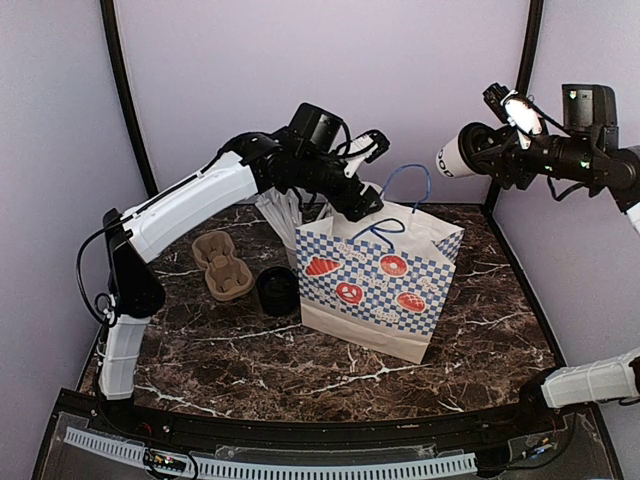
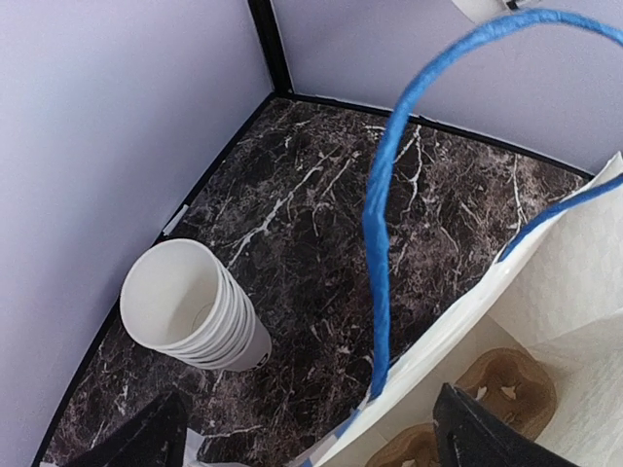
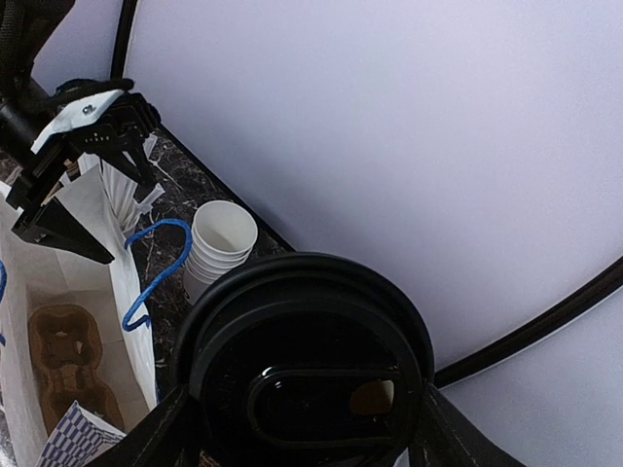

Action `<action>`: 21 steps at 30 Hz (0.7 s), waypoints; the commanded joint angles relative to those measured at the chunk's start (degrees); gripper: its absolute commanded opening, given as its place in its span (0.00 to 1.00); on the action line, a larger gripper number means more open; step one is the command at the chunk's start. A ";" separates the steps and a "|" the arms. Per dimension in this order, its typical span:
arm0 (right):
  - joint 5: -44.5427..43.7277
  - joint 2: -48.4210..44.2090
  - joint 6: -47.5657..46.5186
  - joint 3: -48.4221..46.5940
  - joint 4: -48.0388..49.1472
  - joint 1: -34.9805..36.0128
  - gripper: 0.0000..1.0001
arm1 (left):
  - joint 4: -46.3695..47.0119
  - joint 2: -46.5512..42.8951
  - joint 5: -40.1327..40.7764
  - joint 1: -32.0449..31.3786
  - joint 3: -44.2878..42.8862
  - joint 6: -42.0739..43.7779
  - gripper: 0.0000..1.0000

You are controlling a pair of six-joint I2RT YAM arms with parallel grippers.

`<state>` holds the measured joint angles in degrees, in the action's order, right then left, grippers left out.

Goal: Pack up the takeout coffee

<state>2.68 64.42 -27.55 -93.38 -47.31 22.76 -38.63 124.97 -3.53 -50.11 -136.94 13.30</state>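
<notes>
The takeout coffee [image 1: 453,158], a white cup with dark lettering, hangs high at the right, tipped on its side with its bottom pointing left. My right gripper [image 1: 478,150] is shut on it. In the right wrist view its black lid [image 3: 311,375] fills the space between the fingers. A white paper bag [image 1: 372,290] with blue checks stands open mid-table. My left gripper [image 1: 368,172] is open at the bag's back rim. One of its fingers [image 2: 487,438] is inside the bag and the other outside, with the blue handle [image 2: 378,253] between them.
A brown pulp carrier [image 2: 508,379] lies in the bag, and another carrier [image 1: 222,265] sits on the marble table [image 1: 250,350] at the left. Beside it are a black lid stack [image 1: 277,290] and a cup of white straws [image 1: 283,215]. Stacked white cups [image 2: 195,311] stand behind the bag.
</notes>
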 commanded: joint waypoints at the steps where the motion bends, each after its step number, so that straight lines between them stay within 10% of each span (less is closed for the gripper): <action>1: -0.42 -0.56 1.16 0.47 3.97 -0.72 0.60 | -2.77 1.04 -3.22 0.08 -2.20 8.43 0.88; 21: 1.12 -0.71 1.75 1.16 3.83 -1.50 0.61 | -6.64 -1.88 -3.07 -1.63 -2.04 14.32 0.01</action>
<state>3.18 64.42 -26.46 -91.46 -46.26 21.63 -43.22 127.39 -6.59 -50.33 -139.15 26.87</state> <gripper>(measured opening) 0.680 0.057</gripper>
